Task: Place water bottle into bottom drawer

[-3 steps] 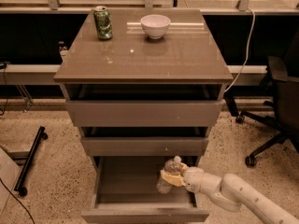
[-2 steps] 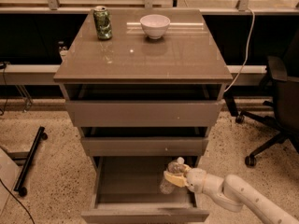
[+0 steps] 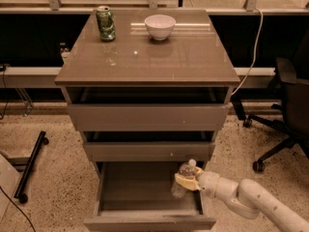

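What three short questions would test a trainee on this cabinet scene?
1. True or false: the green can and the white bowl both stand on the cabinet top.
2. Which drawer is pulled out furthest? A. the top one B. the middle one C. the bottom drawer
3. Fill in: the gripper, at the right side of the open drawer, is shut on the ____.

Key: 1 true; 2 C; 3 water bottle, held upright above the drawer floor.

Single camera looked down at the cabinet point(image 3: 147, 117) front, fairly near; surface point(image 3: 159, 57) lay beyond the gripper point(image 3: 185, 181), which clasped the water bottle point(image 3: 178, 190) low-right.
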You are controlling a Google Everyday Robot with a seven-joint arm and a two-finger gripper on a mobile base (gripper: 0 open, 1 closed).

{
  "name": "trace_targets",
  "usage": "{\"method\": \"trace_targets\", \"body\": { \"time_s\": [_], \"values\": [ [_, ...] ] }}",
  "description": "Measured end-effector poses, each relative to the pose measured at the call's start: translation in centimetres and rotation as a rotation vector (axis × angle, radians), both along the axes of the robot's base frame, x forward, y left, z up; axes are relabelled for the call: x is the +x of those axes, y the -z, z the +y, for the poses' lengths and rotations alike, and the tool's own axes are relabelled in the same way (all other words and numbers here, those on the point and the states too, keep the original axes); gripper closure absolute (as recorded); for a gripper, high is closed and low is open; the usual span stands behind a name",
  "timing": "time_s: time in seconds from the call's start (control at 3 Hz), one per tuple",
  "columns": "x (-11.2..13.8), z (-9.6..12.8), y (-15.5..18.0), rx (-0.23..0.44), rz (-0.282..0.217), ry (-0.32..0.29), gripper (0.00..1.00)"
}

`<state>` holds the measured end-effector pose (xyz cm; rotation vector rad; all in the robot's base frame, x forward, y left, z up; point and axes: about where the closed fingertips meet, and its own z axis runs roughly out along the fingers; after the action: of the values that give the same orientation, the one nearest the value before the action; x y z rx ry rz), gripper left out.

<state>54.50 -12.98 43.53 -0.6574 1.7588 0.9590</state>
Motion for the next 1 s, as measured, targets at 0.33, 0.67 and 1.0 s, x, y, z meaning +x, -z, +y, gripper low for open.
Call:
{"method": "trace_targets", "body": {
  "time_s": [0.33, 0.67, 1.0],
  "values": [
    [-1.5, 2.5, -6.0, -0.205, -0.038, 0.018, 1.00],
    [-2.9, 4.8, -7.2, -0.286, -0.024, 0.026, 1.00],
    [-3.0, 4.9, -7.0, -0.297, -0.024, 0.030, 1.00]
  ]
}}
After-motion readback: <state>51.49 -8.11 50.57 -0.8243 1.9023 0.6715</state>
